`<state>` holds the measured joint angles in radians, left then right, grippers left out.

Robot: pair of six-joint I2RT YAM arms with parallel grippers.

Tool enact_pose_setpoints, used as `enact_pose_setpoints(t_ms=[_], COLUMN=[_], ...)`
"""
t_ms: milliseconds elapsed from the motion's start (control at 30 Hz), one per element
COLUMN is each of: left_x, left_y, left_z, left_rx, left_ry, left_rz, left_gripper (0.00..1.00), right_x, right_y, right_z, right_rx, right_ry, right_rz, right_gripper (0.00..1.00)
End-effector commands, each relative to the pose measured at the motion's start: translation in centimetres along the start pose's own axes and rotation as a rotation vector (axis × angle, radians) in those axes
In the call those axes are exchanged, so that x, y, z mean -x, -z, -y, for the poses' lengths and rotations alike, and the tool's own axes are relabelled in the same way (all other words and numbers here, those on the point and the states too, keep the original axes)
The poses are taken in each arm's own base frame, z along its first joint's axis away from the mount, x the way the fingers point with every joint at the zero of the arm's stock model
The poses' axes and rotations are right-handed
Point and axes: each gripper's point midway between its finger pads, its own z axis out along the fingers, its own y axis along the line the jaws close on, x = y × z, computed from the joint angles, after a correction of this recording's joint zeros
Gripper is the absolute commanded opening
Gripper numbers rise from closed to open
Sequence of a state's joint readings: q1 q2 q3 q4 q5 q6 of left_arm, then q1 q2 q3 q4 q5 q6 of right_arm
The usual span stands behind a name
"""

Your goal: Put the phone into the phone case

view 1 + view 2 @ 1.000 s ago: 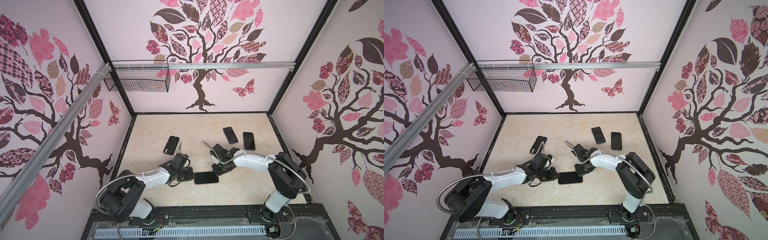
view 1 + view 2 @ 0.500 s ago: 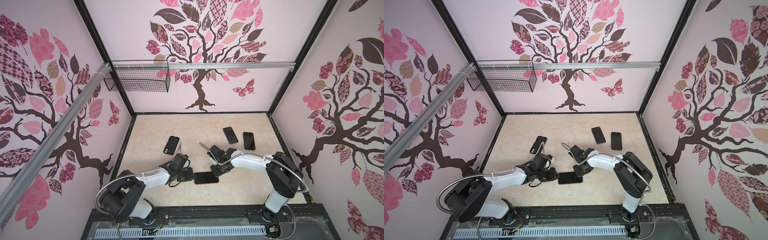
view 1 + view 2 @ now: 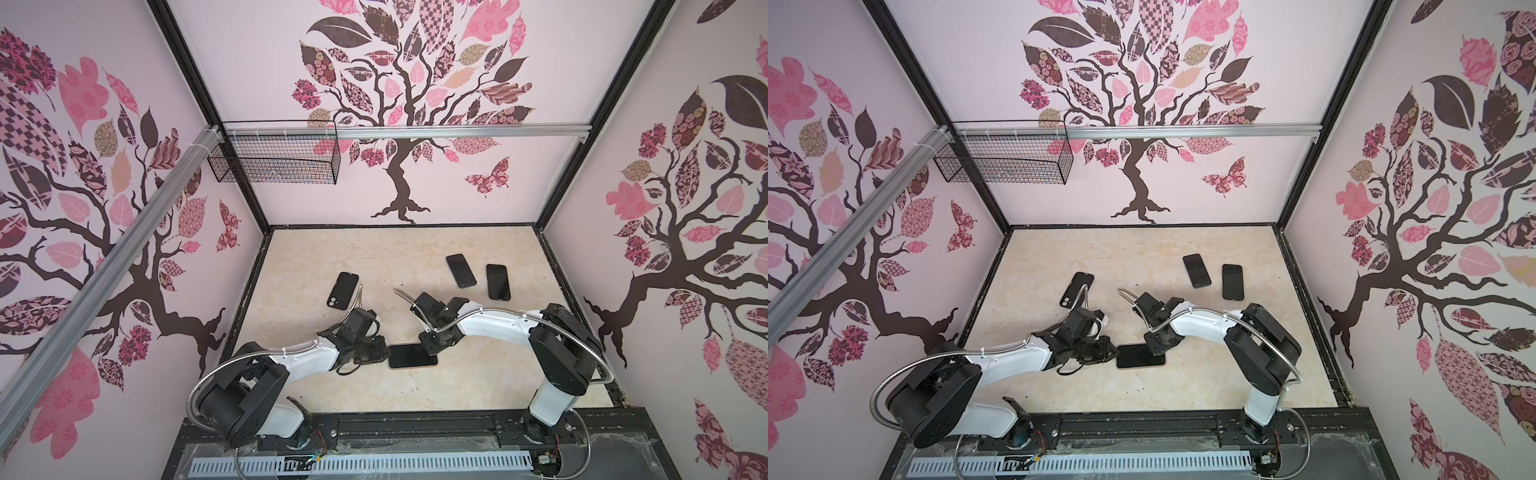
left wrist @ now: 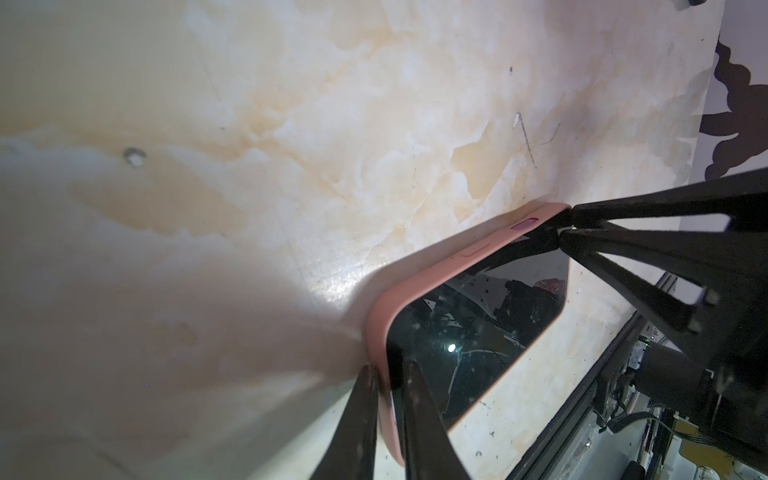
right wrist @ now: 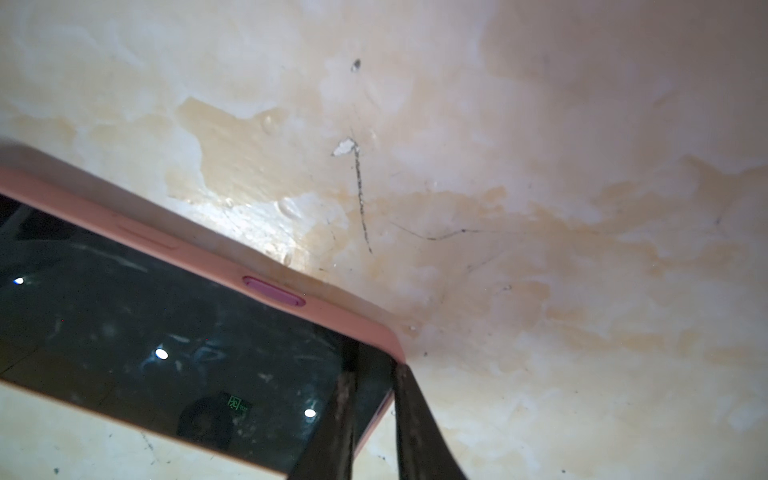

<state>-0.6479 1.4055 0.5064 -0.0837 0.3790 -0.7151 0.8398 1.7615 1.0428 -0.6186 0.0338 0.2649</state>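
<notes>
Phone sits in the pink phone case, flat on the table. Left claw pinches one end's rim; right claw straddles the opposite corner, grip unclear. Glass likely slick, rigid: you should hold the case edges.

The phone lies in the phone case on the table, my left gripper at its left end, my right gripper at its far right corner. Behind: lone handset left, pair of handsets right, perhaps cases.
</notes>
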Motion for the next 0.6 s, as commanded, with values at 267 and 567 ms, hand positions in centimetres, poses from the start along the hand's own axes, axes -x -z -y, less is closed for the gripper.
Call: enact_pose_setpoints(t_ms=[267,567], left_x=[-0.9,-0.8], left_y=[0.5,1.0], left_z=[-0.9,-1.0], left_rx=[0.021,0.031], left_ry=[0.007,0.007], left_rz=[0.008,0.023], left_gripper=[0.16,0.16], right_x=[-4.3,-2.1], right_y=[-2.2,0.6], right_z=[1.6,1.6], right_rx=[-0.095,-0.110], right_ry=[0.024,0.035], right_rz=[-0.172,-0.106], right_gripper=[0.28,0.32])
